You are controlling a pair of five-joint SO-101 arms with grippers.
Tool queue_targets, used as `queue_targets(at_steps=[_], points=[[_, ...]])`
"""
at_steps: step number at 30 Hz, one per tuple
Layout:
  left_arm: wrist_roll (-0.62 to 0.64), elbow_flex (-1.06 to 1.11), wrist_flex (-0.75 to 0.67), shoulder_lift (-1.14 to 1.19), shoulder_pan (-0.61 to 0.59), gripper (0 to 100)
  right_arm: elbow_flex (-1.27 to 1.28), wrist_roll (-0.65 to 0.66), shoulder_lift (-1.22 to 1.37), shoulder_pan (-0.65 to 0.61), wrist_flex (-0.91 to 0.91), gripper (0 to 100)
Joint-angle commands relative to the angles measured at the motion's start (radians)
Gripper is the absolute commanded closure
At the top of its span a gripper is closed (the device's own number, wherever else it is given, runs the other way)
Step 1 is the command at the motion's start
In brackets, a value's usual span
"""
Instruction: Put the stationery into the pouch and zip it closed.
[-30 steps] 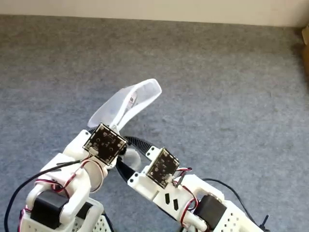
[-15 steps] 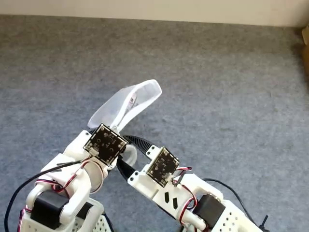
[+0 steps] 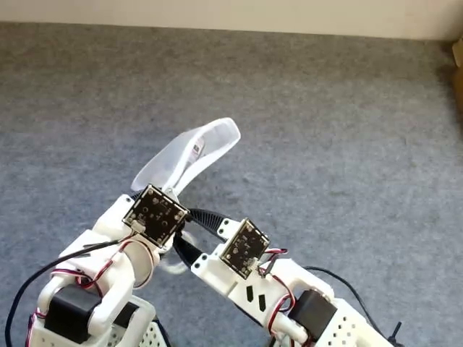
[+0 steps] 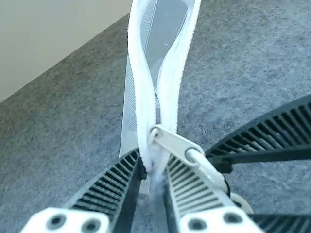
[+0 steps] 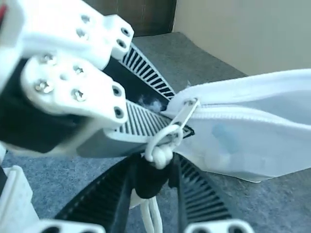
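A white mesh pouch [image 3: 189, 152] hangs lifted off the grey carpet, slanting up and away from both arms. My left gripper [image 4: 153, 167] is shut on the pouch's near end [image 4: 146, 145], right beside the zipper slider [image 4: 156, 132]. Farther along the pouch [image 4: 163, 43] the two zipper tapes gape apart. From the slider a metal pull tab [image 5: 184, 114] leads to a white cord loop [image 5: 160, 143]. My right gripper [image 5: 155, 179] is closing on that cord's knot, close against the left gripper [image 5: 179, 112]. A faint bluish shape [image 5: 221, 132] shows through the pouch [image 5: 252, 126] mesh.
Grey carpet [image 3: 340, 123] spreads on all sides of the pouch, with a pale wall strip [image 3: 217, 13] along its far edge. The two arms [image 3: 155, 215] crowd together at the near edge, and the right gripper [image 3: 191, 235] crosses just under the left wrist.
Almost nothing differs. The right gripper has closed further on the pull cord; the pouch stays lifted in the same place.
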Motion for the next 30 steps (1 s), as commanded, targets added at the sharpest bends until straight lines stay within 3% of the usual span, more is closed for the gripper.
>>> queue_targets(at_steps=[1,6,12,30], points=[[0.012,-0.047,0.008,0.016,0.019,99,-0.012,0.071,0.001,0.013,-0.045,99.1],[0.009,-0.022,0.000,0.016,0.013,99,-0.019,0.075,-0.001,0.042,-0.005,99.4],[0.006,-0.016,0.005,0.016,0.013,99,-0.047,0.066,-0.001,0.234,0.039,99.4],[0.005,0.012,0.006,0.016,0.010,99,-0.130,-0.061,-0.001,0.596,-0.016,99.4]])
